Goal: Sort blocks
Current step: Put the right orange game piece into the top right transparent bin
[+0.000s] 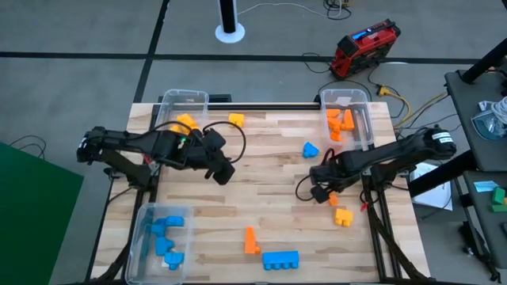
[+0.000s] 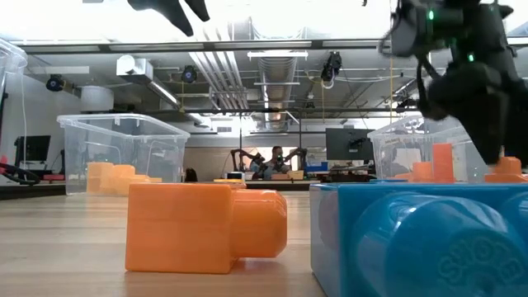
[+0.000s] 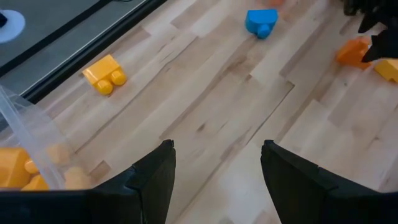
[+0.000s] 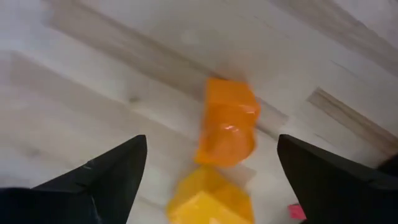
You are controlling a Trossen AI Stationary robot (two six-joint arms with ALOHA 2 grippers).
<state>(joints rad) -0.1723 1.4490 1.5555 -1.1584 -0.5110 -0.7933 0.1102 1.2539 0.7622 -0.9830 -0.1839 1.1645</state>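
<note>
**Lining up on the orange block at my right side**

My right gripper point(image 4: 208, 180) hangs just above the table with its fingers spread wide and nothing between them. Directly ahead of the gap lies a small orange block point(image 4: 227, 127), and touching or nearly touching it is a yellow block point(image 4: 208, 202). That closeness is the hard part, I judge: I should come down centred on the orange piece alone, fingers straddling its sides, so the yellow one is not nudged or pinched along with it. Its likely home is the far right bin point(image 1: 347, 99), which already holds orange pieces.

Farther across the table, my left gripper point(image 3: 214, 180) waits beside the far left bin point(image 1: 184, 99), its fingers also apart and empty. A loose yellow piece point(image 3: 104, 74) lies near that bin, and a blue block point(image 3: 261, 22) sits out toward the middle. Near the front edge lie an orange piece on its side and a long blue block point(image 1: 280, 259).
</note>
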